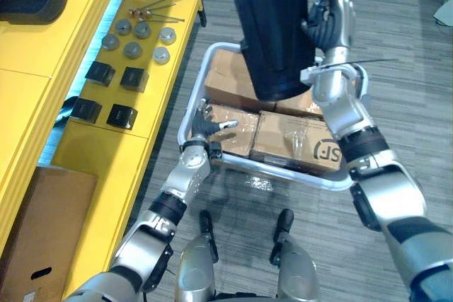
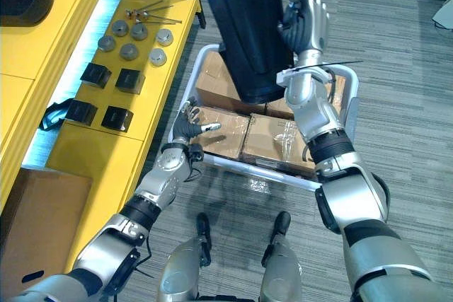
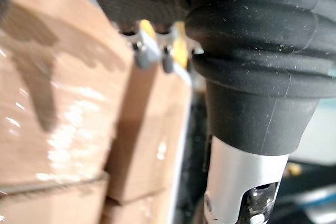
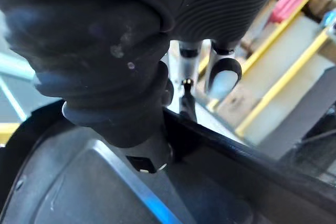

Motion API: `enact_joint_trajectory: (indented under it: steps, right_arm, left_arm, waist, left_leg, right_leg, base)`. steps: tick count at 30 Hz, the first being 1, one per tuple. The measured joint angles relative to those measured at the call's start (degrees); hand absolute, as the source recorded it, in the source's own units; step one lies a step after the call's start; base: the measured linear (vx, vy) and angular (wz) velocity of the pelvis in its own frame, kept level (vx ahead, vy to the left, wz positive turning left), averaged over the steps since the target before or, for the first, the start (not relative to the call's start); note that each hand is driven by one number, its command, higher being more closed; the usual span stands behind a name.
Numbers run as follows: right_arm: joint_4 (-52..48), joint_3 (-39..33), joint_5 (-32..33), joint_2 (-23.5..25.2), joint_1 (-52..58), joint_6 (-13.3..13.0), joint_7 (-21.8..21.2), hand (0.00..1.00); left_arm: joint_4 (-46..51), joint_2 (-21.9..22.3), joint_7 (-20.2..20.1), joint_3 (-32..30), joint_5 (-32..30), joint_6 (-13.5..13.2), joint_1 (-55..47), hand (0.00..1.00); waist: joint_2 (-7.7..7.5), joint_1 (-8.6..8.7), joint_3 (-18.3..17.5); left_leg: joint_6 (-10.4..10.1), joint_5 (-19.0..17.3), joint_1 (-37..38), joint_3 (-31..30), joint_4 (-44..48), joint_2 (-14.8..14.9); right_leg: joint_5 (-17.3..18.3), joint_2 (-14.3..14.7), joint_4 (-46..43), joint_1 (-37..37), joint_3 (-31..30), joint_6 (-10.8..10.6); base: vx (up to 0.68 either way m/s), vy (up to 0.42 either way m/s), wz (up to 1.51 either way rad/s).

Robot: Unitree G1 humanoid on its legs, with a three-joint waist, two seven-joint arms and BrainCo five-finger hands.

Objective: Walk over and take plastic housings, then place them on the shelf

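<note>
While the right hand [image 1: 331,20] clamps curled fingers on the dark plastic housing [image 1: 272,26] at twelve o'clock, the cart [image 1: 311,179] of boxes [image 1: 290,139] sits beneath. Left hand [image 1: 207,126] — fingers apart — at the cart's eight o'clock rim.

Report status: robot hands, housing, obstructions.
Right robot hand shut on dark plastic housing, raised above cart. Left robot hand open by cart rim. Yellow shelf left, small parts on it.
</note>
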State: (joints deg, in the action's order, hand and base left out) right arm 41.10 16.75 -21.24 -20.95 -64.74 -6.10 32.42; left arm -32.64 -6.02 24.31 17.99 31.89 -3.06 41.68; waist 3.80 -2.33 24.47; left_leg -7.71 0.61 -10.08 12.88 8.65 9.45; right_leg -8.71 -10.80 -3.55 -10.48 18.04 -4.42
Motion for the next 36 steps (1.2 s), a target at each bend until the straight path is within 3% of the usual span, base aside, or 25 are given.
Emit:
enact_joint_trajectory:
  steps: [6,10,16,17,33,36]
  right_arm:
    - [1.2,2.6,-0.5,3.4,-1.4,-1.2,0.0,1.00]
    - [4.3,4.6,-1.1,5.6,-1.8,-1.7,0.0,1.00]
    - [5.2,7.1,-1.5,8.7,-2.7,-2.6,-0.1,1.00]
    - [5.4,7.2,-1.5,8.8,-2.9,-2.6,0.0,1.00]
    - [0.3,8.8,1.5,11.3,2.9,-5.2,2.5,1.00]
    - [-0.1,8.7,2.8,11.2,5.2,-5.3,4.0,1.00]
  left_arm:
    - [-1.9,1.0,1.4,-1.6,9.2,-4.5,4.5,0.00]
    - [-1.9,2.2,0.6,-1.6,11.3,-7.1,5.8,0.00]
    - [-1.9,4.0,-7.0,-0.8,24.6,-11.4,5.8,0.00]
    - [-1.9,4.3,-9.1,-0.8,27.4,-12.3,5.8,1.00]
    - [-1.4,4.4,-7.0,1.3,33.6,-21.4,3.5,1.00]
    - [-0.9,4.5,-7.2,1.2,35.2,-23.4,2.9,1.00]
  waist:
    - [-1.00,0.25,0.6]
    - [-1.25,0.15,0.7]
    - [-1.25,0.07,0.7]
    - [-1.25,0.05,0.7]
    - [-1.31,-0.03,0.8]
    - [-2.12,0.22,1.2]
  left_leg:
    - [0.0,0.0,0.0,0.2,0.0,0.0]
    - [0.0,0.0,0.0,0.1,0.0,-0.1]
    - [0.0,0.0,0.0,0.0,0.0,-0.1]
    - [0.0,0.0,0.0,0.0,0.0,-0.1]
    - [-0.1,0.0,1.4,-1.1,-0.3,-0.2]
    - [-0.1,0.0,2.4,-1.1,-0.5,-0.1]
  right_leg:
    - [0.0,0.0,-0.1,-0.5,-0.8,0.0]
    - [0.0,-0.1,-0.1,-0.4,-0.8,0.0]
    - [0.0,-0.1,-0.1,-0.3,-0.7,0.0]
    - [0.0,-0.1,-0.1,-0.3,-0.7,0.0]
    - [-0.1,0.0,1.5,2.7,0.9,-0.1]
    - [-0.1,0.1,1.7,3.6,0.9,-0.1]
  base:
    - [0.00,0.010,-0.04]
    - [0.00,0.000,0.00]
    - [0.00,0.000,0.00]
    - [0.00,0.000,0.00]
    - [0.01,0.003,0.03]
    - [-0.01,0.011,-0.02]
